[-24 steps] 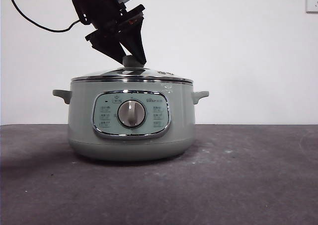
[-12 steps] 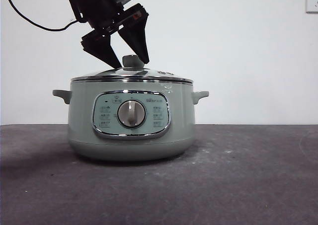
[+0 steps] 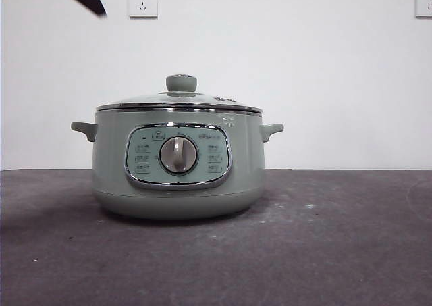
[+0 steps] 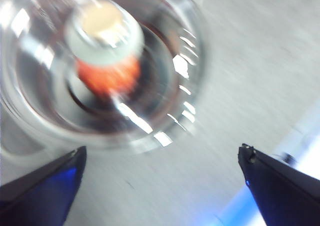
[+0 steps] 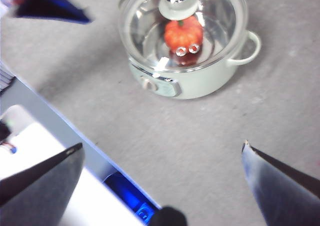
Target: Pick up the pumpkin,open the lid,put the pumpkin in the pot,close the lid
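On the grey bench (image 3: 337, 252) the pot (image 3: 177, 167) stands alone, dial facing the low camera, with the lid (image 3: 179, 103) seated flat on its rim and the sage knob upright at the centre. Through the glass, the right wrist view shows the pumpkin (image 5: 183, 34) resting on the pot floor, just below the knob and slightly toward 6 o'clock of it as that picture lies; the left wrist view shows the same orange shape under the lid, though badly smeared.

Judging by how things lie, every part of the task looks finished, and the step in hand is clearing the arms away. The left pincer (image 4: 160, 186) hangs above and beside the lid with its jaws wide apart and nothing between them; in the front view only a dark tip shows near 11 o'clock, which I take to be this arm. The right pincer (image 5: 162, 178) is high over the bench, well apart from the pot, jaws likewise spread and empty.

To do the withdrawal well, the left arm should go up before it goes sideways, so neither jaw catches the knob or the steel rim and tilts the lid. Keeping the jaws apart until well away is sensible. A check that the rim sits evenly all round would confirm the close; from the front it appears level, with no gap visible.
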Tool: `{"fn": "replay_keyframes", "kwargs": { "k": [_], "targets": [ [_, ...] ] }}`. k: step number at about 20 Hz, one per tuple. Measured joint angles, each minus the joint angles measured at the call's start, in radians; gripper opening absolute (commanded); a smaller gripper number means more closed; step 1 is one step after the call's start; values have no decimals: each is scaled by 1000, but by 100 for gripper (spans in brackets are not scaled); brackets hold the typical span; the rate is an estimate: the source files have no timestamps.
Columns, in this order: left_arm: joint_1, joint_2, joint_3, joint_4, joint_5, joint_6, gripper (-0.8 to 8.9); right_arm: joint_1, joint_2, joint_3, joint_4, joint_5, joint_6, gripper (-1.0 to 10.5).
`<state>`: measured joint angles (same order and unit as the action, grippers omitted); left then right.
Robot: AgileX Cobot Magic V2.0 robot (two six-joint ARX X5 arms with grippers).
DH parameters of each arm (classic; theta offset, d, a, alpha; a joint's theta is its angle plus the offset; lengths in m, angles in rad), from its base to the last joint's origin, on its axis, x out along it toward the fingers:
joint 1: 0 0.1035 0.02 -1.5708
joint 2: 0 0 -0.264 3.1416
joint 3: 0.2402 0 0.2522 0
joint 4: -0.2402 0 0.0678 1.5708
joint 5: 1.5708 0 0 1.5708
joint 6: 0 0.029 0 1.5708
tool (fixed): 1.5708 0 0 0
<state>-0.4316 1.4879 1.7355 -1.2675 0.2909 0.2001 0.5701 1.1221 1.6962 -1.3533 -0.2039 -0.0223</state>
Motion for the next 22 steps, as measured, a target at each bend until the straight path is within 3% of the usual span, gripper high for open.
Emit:
{"fn": "replay_keyframes", "kwargs": {
  "k": [1,2,4,22],
  "targets": [
    [0,-35,0,-21,16,0,10,0,2,0,0,-24,0,142],
    [0,-61,0,-32,19,-1,-3,0,5,0,0,-45,-2,4],
    [0,-107,0,-37,23,-2,-5,0,9,0,0,-83,-20,-7],
    [0,-148,0,-38,23,-3,-4,0,4,0,0,-81,1,1]
  ]
}}
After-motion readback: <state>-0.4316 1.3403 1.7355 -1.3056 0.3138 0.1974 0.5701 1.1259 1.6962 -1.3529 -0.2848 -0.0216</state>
